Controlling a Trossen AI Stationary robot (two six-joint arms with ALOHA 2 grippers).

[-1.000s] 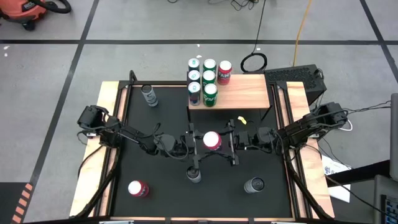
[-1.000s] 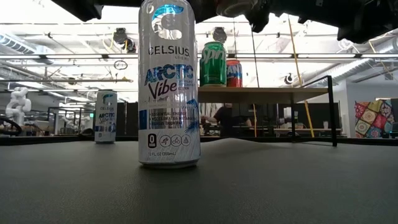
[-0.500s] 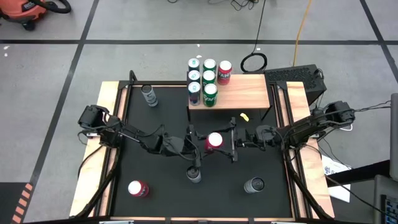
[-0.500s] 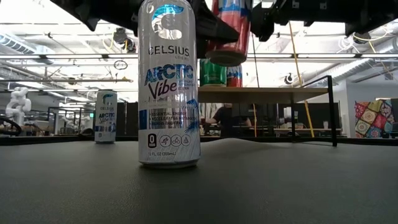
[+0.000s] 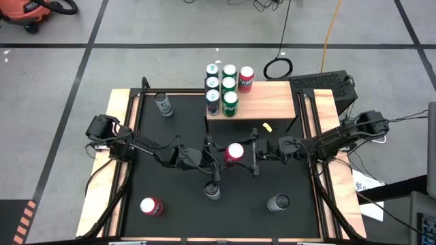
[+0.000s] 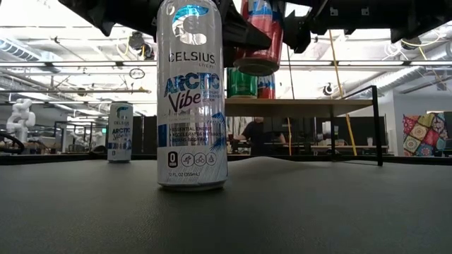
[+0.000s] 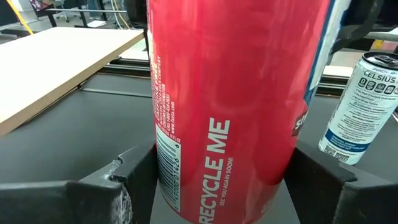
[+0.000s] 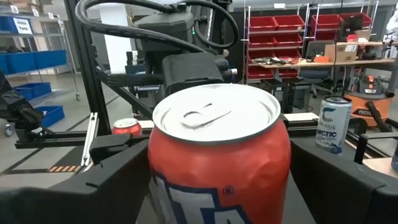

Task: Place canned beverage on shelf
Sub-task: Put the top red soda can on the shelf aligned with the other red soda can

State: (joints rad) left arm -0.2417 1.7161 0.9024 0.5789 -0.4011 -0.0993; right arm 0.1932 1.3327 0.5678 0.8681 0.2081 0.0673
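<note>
Since a second ago you are holding the red can (image 5: 234,152) upright between both hands, and the right hand (image 5: 253,155) has been spreading wider while the left hand (image 5: 212,158) is staying at the same width, pinching the can low on its body. That is reading like a handover to the right arm, so the left should be free to back off toward 9 o'clock; the carry to the shelf (image 5: 262,101) at 12 o'clock is not started. The can is hanging in the air over mid-bench (image 5: 177,204), clear of the mat. The high view is only giving you the can's lid and both arms meeting. The low view is showing the can's underside up behind the tall white can (image 6: 191,95), well off the surface. The left wrist view is showing the label squeezed between both fingers (image 7: 81,196). The right wrist view is showing the lid with the fingers close on both sides of the can.
</note>
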